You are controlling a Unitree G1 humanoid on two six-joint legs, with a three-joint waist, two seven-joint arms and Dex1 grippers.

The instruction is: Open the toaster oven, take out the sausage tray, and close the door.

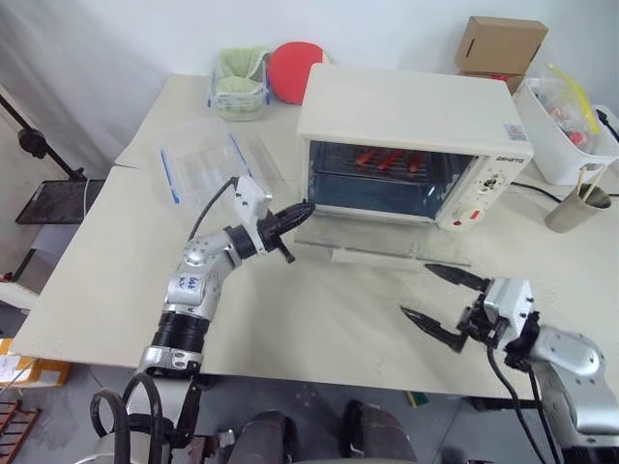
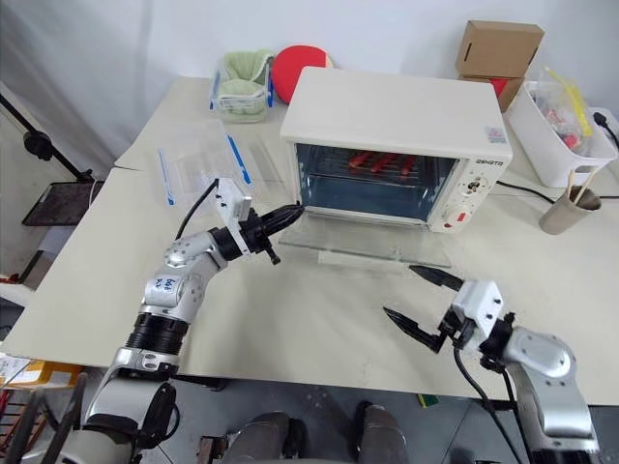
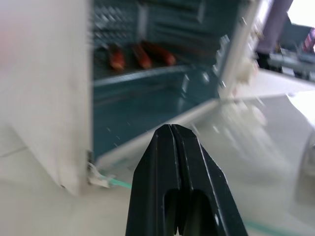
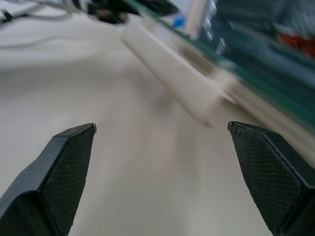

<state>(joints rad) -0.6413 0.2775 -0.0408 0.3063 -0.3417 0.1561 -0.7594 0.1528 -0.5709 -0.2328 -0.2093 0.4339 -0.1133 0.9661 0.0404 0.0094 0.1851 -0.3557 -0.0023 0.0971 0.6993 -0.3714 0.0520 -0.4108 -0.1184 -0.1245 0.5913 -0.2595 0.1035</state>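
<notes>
On the cream table (image 1: pixel 319 329), the toaster oven (image 1: pixel 406 116) serves as the landmark, standing toward the far side. Left of it lies a clear plastic container with blue clips (image 1: pixel 198 159). Behind that, at the oven's far left corner, a second clear tub holds a green cloth (image 1: pixel 240 79), with a red round object (image 1: pixel 293 70) just beside it.

The left gripper (image 1: pixel 302 210) points at the oven's lower left front corner, its two black fingers pressed together with nothing between them. The tip is close to the hinge end of the door; whether it touches cannot be told.

The door (image 1: pixel 387 249) is folded down flat onto the table in front of the oven, glass panel facing up, its white bar handle (image 1: pixel 372 258) along the near edge. Inside the open cavity, the sausage tray (image 1: pixel 387 164) sits on the upper level, with a few red sausages (image 1: pixel 390 158) lying across it.

In front of the door and toward the oven's right, the right gripper (image 1: pixel 443 300) hovers over bare table, fingers spread wide and empty, one fingertip close to the handle's right end.

Behind the oven on the right is a brown cardboard box (image 1: pixel 501 45). Right of the oven stand a white bin (image 1: pixel 556 145) and a grey cup with sticks (image 1: pixel 575 208).
</notes>
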